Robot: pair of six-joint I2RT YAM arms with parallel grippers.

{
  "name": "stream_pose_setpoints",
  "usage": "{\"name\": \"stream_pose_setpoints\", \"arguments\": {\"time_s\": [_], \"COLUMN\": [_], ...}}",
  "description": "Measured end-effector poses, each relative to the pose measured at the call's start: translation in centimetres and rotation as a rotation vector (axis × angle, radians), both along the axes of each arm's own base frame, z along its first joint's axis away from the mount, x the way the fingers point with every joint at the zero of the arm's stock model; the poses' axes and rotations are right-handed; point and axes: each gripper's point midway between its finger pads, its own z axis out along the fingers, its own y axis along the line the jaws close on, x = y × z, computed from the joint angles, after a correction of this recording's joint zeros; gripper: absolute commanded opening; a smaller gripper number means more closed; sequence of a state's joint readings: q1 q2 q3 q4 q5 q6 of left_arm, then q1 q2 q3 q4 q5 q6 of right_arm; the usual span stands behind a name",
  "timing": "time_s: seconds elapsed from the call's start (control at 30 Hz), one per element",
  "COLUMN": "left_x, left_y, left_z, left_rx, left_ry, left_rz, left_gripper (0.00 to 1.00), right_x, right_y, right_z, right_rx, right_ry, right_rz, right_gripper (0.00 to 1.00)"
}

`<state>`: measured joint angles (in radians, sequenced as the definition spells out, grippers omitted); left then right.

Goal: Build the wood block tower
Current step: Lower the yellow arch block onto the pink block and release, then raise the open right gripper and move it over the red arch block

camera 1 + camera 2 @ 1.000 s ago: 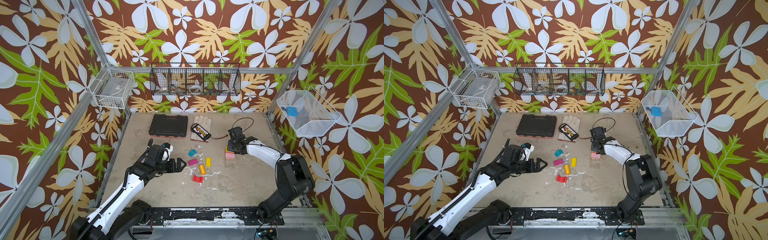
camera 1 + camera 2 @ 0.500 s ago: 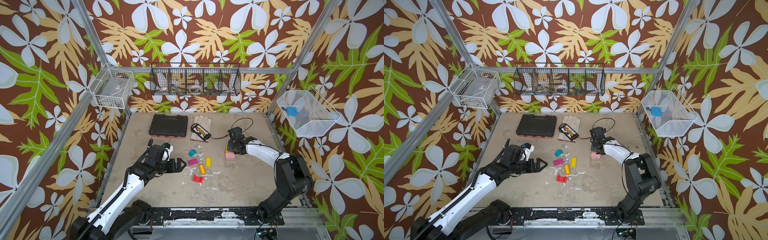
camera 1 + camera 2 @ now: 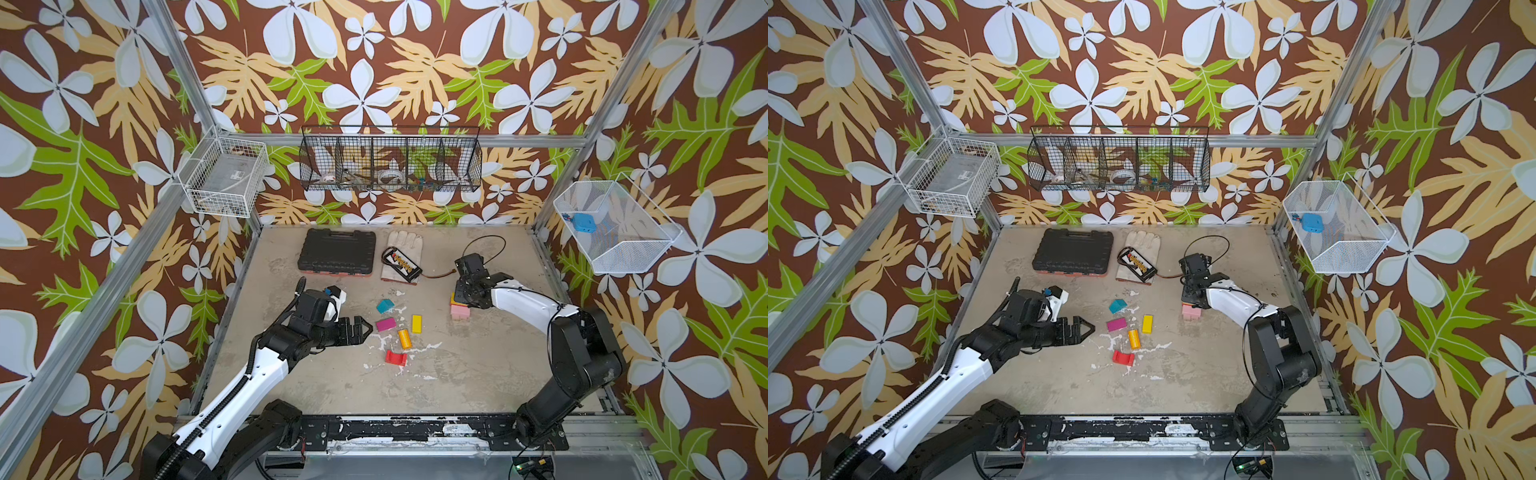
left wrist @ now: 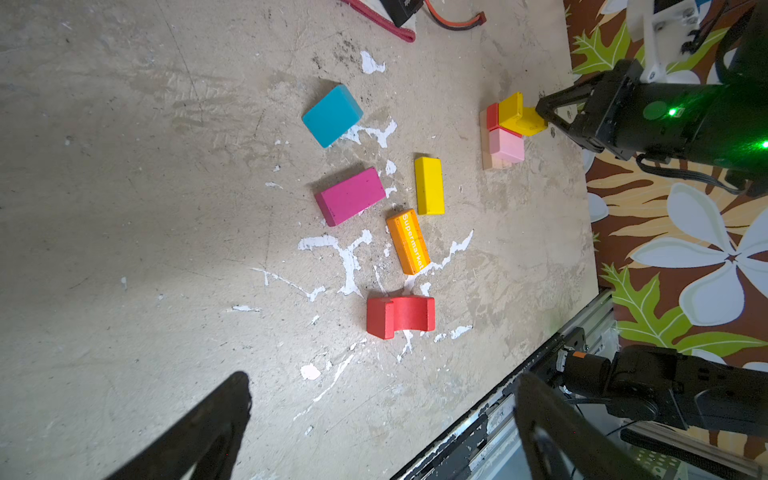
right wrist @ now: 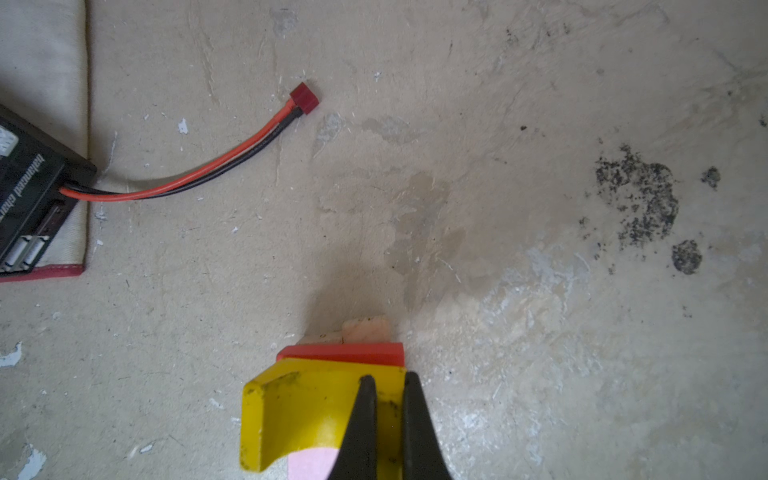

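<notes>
L gripper: mine. Fingers spread wide, nothing between them. Hung just left of the magenta block, no contact.
R gripper: my fingers pinched nearly together, only a slim gap. Tips sat at one edge of the yellow arch. Couldn't tell if they actually gripped it.
Tower: stood right of centre on the table, well apart from the loose blocks. Tan slab at the bottom, then red block and pink block, yellow arch lying flat on top. Red vs pink order unclear.
Loose blocks: teal block, magenta block, yellow bar, orange bar marked "Supermarket", red arch. All flat on the table, mid area, btwn my two grippers, none touching.
Back of table: black case, and beside it a glove w/ battery pack on it.
Pack lead: red + black, ended in a plug short of the tower.
</notes>
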<state>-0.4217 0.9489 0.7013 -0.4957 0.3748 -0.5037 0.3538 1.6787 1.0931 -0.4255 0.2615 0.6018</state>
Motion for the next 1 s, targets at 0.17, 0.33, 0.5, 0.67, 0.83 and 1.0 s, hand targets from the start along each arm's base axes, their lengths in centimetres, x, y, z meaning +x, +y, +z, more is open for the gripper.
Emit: {"name": "stream_pose_setpoints", "arguments": {"time_s": [0.17,0.33,0.5,0.67,0.83,1.0], "left_x": [0.0,0.0,0.0,0.0,0.0,0.0], "left_y": [0.0,0.0,0.0,0.0,0.0,0.0], "left_z": [0.0,0.0,0.1,0.2,0.1,-0.2], "left_rx": [-0.001,0.0,-0.001,-0.003,-0.002,0.003], "left_ry": [-0.001,-0.001,-0.003,-0.006,-0.006,0.005], "left_rz": [0.0,0.0,0.0,-0.001,-0.001,-0.001], "left_gripper": [1.0,1.0,1.0,1.0,1.0,1.0], "right_x": [0.0,0.0,-0.1,-0.2,-1.4,-5.4], "right_y": [0.0,0.0,-0.1,-0.2,-0.3,4.2], "right_z": [-0.1,-0.3,-0.2,1.7,6.5,11.7], "right_rx": [-0.002,-0.005,-0.007,0.003,0.028,0.106], "right_ry": [0.003,0.01,0.009,-0.036,-0.156,-0.289], "right_rz": [0.0,0.0,-0.002,-0.004,0.005,0.159], "right_gripper": [0.27,0.28,0.28,0.36,0.49,0.57]}}
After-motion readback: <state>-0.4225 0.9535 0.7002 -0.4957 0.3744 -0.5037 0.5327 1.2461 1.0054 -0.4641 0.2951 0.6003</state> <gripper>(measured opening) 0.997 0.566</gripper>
